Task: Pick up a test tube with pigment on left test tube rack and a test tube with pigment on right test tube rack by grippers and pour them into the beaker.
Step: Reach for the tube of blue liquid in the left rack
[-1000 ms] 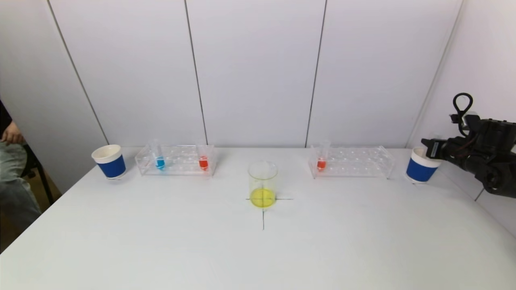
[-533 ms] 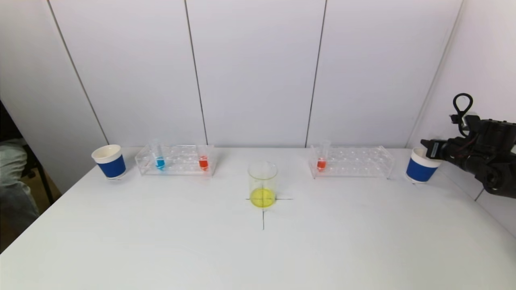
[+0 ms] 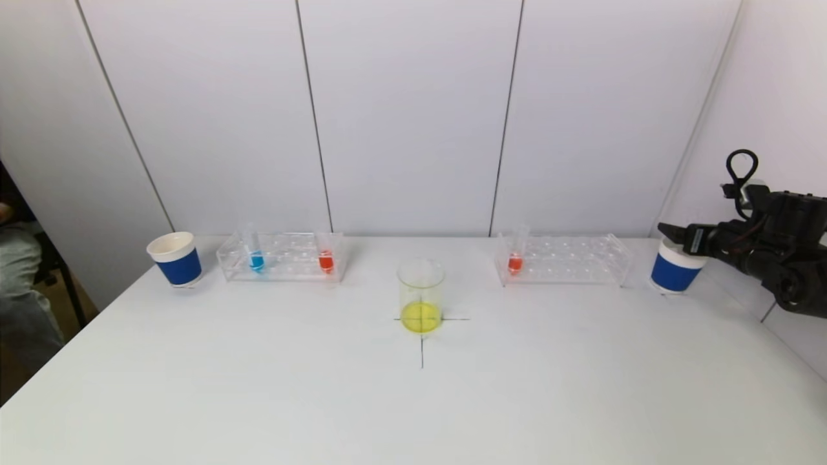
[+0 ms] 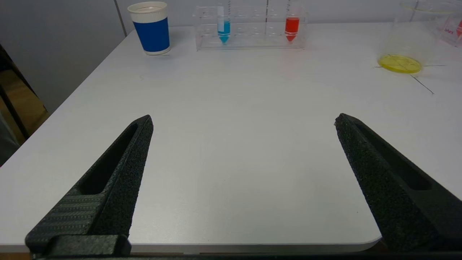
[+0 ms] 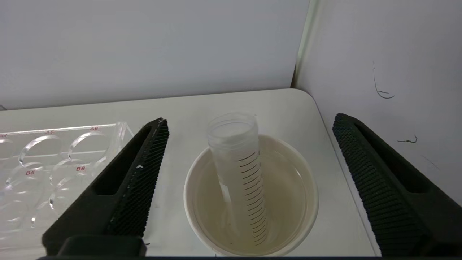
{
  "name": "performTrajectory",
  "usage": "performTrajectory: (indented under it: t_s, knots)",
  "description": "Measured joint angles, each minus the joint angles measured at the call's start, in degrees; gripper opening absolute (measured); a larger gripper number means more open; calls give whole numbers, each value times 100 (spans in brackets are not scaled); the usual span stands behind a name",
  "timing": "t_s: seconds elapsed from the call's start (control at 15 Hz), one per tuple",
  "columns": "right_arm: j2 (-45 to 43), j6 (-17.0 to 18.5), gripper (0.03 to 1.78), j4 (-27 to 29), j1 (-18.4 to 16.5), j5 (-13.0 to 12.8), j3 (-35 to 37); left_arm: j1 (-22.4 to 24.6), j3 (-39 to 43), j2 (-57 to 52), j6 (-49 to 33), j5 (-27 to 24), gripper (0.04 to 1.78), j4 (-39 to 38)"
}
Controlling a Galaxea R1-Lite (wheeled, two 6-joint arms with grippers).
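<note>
Bright even overhead light, soft faint shadows, sharp focus, no glare.

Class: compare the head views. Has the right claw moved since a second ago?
Yes. The right claw has spread open, its tip now reaching further left over the blue cup, which stayed put.

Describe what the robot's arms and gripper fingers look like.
The right gripper and its arm are black, with a looped black cable above the wrist and a small pale label near the fingers. Its fingers are long, tapered black wedges with ribbed inner pads and slotted sides. The left gripper has matching black fingers with grainy pads.
</note>
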Motion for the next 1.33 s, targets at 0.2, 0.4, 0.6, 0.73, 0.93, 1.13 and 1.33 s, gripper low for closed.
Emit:
performTrajectory:
  t_s: [0.2, 0.4, 0.6, 0.73, 0.93, 1.13, 1.33]
  knots:
    - [-223, 48, 178, -23, 41, 16, 27, 0, 0, 0, 0, -2, 176, 0]
    - [-725, 215, 177, -21, 227, 85, 232, 0, 0, 0, 0, -2, 176, 0]
    - [-1524, 322, 177, -15, 557, 101, 747, 0, 0, 0, 0, -5, 176, 0]
    - [-2142, 394, 177, 10, 839, 102, 1172, 0, 0, 0, 0, -2, 176, 0]
    - [-3176, 438, 177, 62, 1252, 96, 1919, 0, 0, 0, 0, -2, 176, 2]
    - [-4234, 451, 177, 93, 1473, 94, 2759, 0, 0, 0, 0, -2, 176, 0]
    - [-5259, 462, 177, 123, 1530, 55, 3506, 0, 0, 0, 2, -5, 176, 0]
